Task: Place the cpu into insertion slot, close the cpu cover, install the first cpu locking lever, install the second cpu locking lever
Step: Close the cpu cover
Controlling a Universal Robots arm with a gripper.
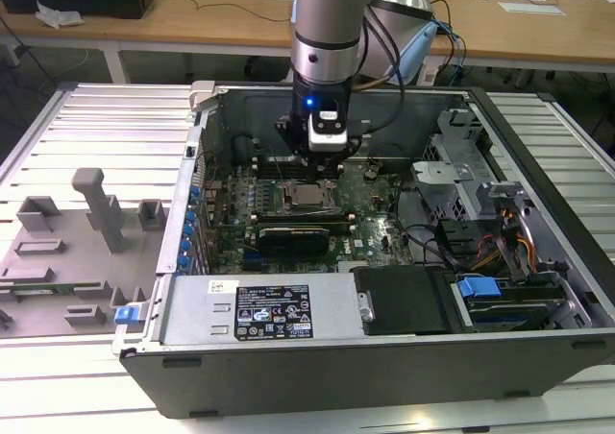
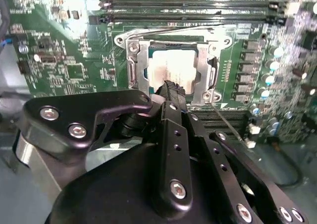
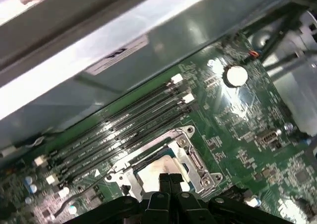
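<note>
**Tool closed above the seated chip**

The black tool [image 3: 169,180], its ribbed fingertips pressed together on nothing, hangs just above the cpu [image 2: 173,65]. The chip's dull silver-grey square top lies flat in the insertion slot [image 2: 122,39], framed by the thin, shiny cpu cover [image 2: 142,68]. A slim wire lever [image 2: 230,122] angles away from one corner. Long black memory slots [image 2: 188,8] run beside it on the green motherboard [image 2: 64,70].

In the second wrist view the black metal gripper [image 2: 171,87] hides the edge of the dull silver-grey square cpu [image 2: 173,68] beneath it and the bar of the thin silver metal cpu cover [image 2: 140,68] along that edge, its own body cut off by the picture's edge.
</note>
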